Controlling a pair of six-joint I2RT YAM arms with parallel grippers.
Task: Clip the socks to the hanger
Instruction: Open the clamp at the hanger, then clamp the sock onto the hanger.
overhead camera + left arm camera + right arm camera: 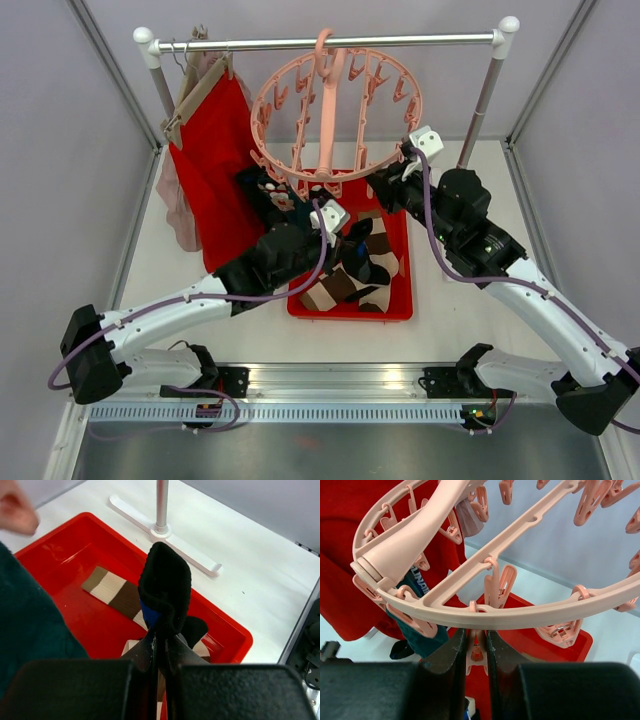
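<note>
The pale-pink ring hanger (335,115) hangs from the rail by its hook. My right gripper (385,178) is at its near right rim. In the right wrist view it (476,640) is shut on a clip peg (478,655) dangling under the ring (530,614). A dark teal sock (422,630) hangs clipped at the near left rim. My left gripper (162,632) is shut on a black sock (165,587) with a blue patch, held above the red tray (60,555). In the top view it (340,235) is over the tray's middle. Striped beige-brown socks (345,285) lie in the tray.
A red cloth (215,170) and a pink garment (178,200) hang on wooden hangers at the rail's left. The rack's right pole (480,100) and its white foot (165,532) stand just beyond the tray. Grey walls close in the table.
</note>
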